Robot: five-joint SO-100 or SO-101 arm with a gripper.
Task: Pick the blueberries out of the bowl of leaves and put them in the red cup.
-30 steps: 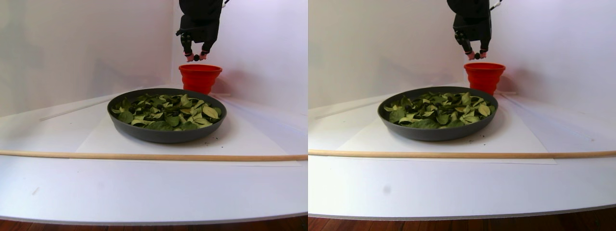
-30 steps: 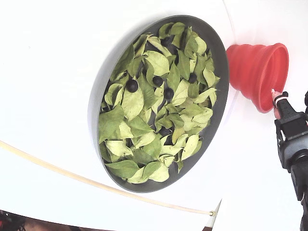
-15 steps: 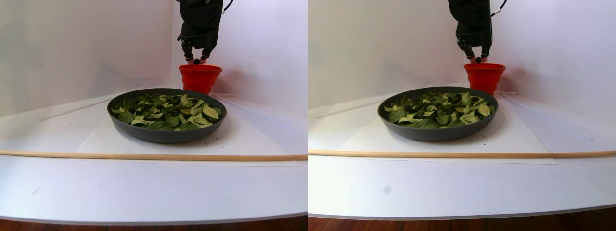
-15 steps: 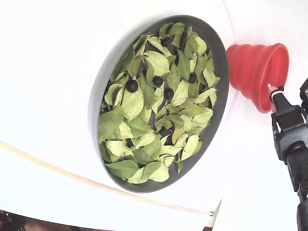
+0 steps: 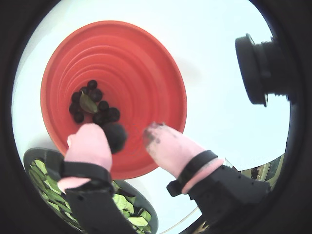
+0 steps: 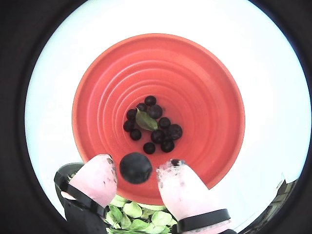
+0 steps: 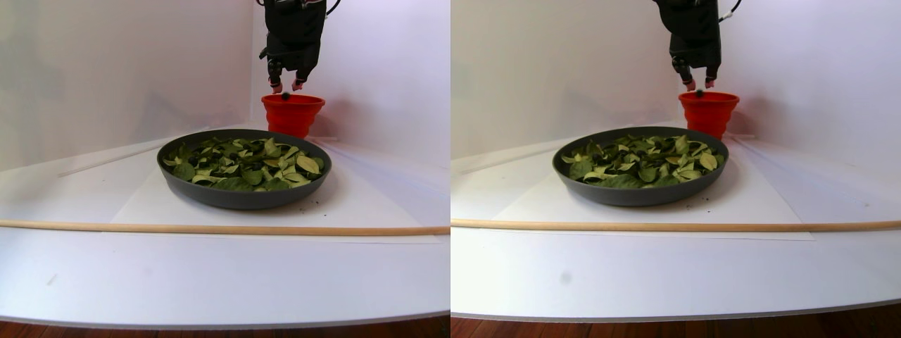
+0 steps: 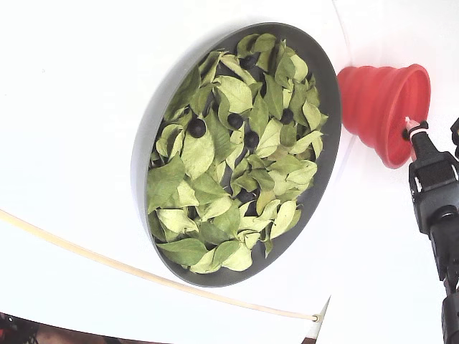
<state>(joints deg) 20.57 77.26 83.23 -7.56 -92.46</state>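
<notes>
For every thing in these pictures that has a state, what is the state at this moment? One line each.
End effector: open, above the cup.
Falling blueberry: loose between the pink fingertips, gap on one side.
Red cup: upright, holds a pile of blueberries and one stray leaf.
Bowl: flat on the table, full of loose leaves.
Berries in the bowl: several left, partly covered.

Matt ribbed red cup (image 6: pixel 204 83) (rubbery-looking), matt grey bowl (image 8: pixel 154 122), wooden stick (image 7: pixel 211 228).
</notes>
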